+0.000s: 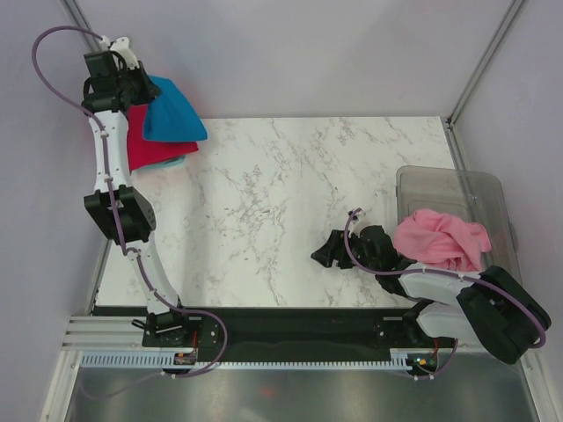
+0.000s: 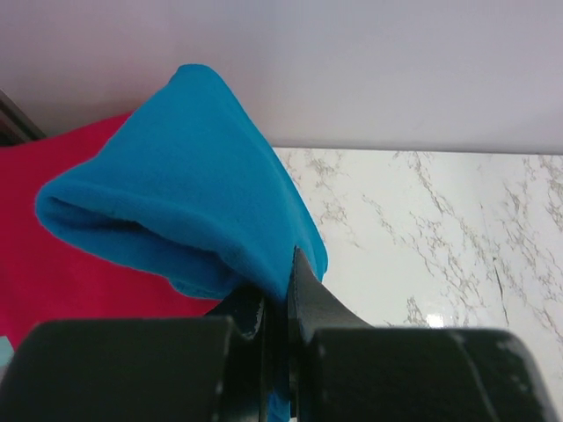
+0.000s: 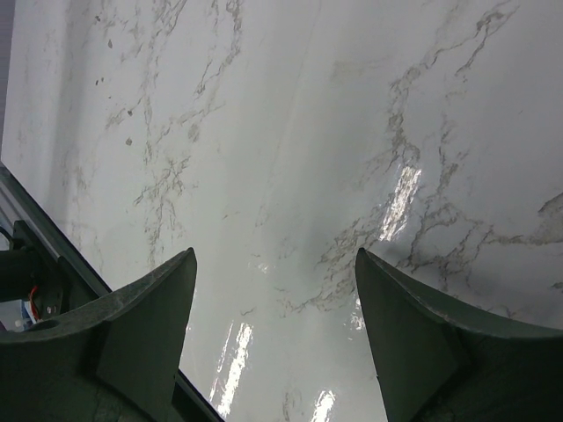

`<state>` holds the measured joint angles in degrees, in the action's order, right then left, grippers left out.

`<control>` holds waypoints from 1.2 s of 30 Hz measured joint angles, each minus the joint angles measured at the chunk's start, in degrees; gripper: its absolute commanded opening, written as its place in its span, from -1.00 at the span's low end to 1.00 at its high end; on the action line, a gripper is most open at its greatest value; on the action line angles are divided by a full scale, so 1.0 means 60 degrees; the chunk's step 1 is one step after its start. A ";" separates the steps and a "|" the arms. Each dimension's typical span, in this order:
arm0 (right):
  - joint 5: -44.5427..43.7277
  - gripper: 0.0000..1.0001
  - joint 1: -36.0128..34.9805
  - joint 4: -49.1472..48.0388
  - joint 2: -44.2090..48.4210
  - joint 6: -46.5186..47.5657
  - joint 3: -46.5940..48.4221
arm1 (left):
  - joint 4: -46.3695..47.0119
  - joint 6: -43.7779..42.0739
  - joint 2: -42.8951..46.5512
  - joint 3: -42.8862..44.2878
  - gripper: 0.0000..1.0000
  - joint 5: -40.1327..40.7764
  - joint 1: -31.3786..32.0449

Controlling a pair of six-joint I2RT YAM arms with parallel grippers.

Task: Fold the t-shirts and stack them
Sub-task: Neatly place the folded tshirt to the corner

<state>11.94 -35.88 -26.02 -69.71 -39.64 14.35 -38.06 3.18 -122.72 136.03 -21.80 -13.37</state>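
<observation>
My left gripper (image 2: 280, 286) pinches the blue t-shirt (image 2: 185, 185) over the red t-shirt (image 2: 79, 264) at the table's far-left corner, apparently to top the stack. My right gripper (image 3: 274, 290) hangs agape and empty near the tub (image 1: 457, 176) holding the pink t-shirt (image 1: 440, 237).

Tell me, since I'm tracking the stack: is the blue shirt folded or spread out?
Folded: the blue shirt is a compact doubled bundle with a rounded fold edge, pinched in the left claw.
</observation>
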 measured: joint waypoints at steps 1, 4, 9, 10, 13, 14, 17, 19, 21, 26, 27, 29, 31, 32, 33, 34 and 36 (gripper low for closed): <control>0.0000 0.61 0.0000 -0.0015 0.0000 0.0000 0.0000 | 0.0025 -0.0007 -0.0091 0.0153 -0.94 -0.0073 -0.0051; 0.0004 0.62 0.0000 -0.0029 0.0000 -0.0004 0.0000 | 0.0208 -0.0007 -0.0634 0.0710 -0.89 -0.0419 -0.0390; 0.0004 0.62 0.0000 -0.0124 0.0007 -0.0004 -0.0007 | 0.0674 0.0036 -0.1960 0.1402 -0.80 -0.1355 -0.1213; 0.0004 0.62 0.0000 -0.0153 0.0011 -0.0004 -0.0011 | 0.0750 0.0084 -0.2251 0.1432 -0.77 -0.1512 -0.1399; 0.0004 0.62 0.0000 -0.0229 0.0026 -0.0004 -0.0015 | 0.0943 0.0266 -0.3031 0.1432 -0.75 -0.1800 -0.1872; 0.0004 0.61 0.0000 -0.0244 0.0026 -0.0004 -0.0015 | 0.1013 0.0321 -0.3319 0.1432 -0.74 -0.1851 -0.2022; 0.0004 0.62 0.0000 -0.0266 0.0026 -0.0004 -0.0015 | 0.1494 0.0463 -0.3738 0.1122 -0.71 -0.1832 -0.2339; 0.0004 0.62 0.0000 -0.0310 0.0029 -0.0004 -0.0015 | 0.1880 0.0488 -0.3756 0.0783 -0.69 -0.1632 -0.2408; 0.0004 0.61 0.0000 -0.0342 0.0029 -0.0004 -0.0015 | 0.2127 0.0506 -0.3756 0.0670 -0.63 -0.1308 -0.2390; -0.0004 0.62 0.0000 -0.0444 0.0069 -0.0007 -0.0025 | 0.2743 0.0586 -0.3818 0.0637 -0.52 -0.0335 -0.2175; -0.0007 0.61 0.0000 -0.0459 0.0087 -0.0007 -0.0033 | 0.2889 0.0590 -0.3843 0.0637 -0.44 -0.0120 -0.2135; -0.0015 0.61 0.0000 -0.0495 0.0131 -0.0015 -0.0073 | 0.3166 0.0565 -0.3912 0.0637 0.25 0.0266 -0.2076; -0.0044 0.62 0.0000 -0.0517 0.0160 -0.0018 -0.0117 | 0.3515 0.0459 -0.4003 0.0637 0.99 0.0692 -0.1971; -0.0051 0.62 0.0000 -0.0517 0.0175 -0.0022 -0.0127 | 0.3643 0.0492 -0.4051 0.0637 0.99 0.0801 -0.1909; -0.0058 0.61 0.0000 -0.0521 0.0175 -0.0022 -0.0131 | 0.3665 0.0492 -0.4062 0.0637 0.99 0.0998 -0.1829; -0.0062 0.62 0.0000 -0.0521 0.0175 -0.0022 -0.0131 | 0.3676 0.0492 -0.4062 0.0637 0.99 0.1235 -0.1719; -0.0058 0.62 0.0000 -0.0521 0.0175 -0.0022 -0.0131 | 0.3672 0.0517 -0.4047 0.0623 0.99 0.1614 -0.1541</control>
<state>11.60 -35.88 -29.15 -68.66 -39.77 13.56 -16.03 6.28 -147.00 139.76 -12.12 -22.61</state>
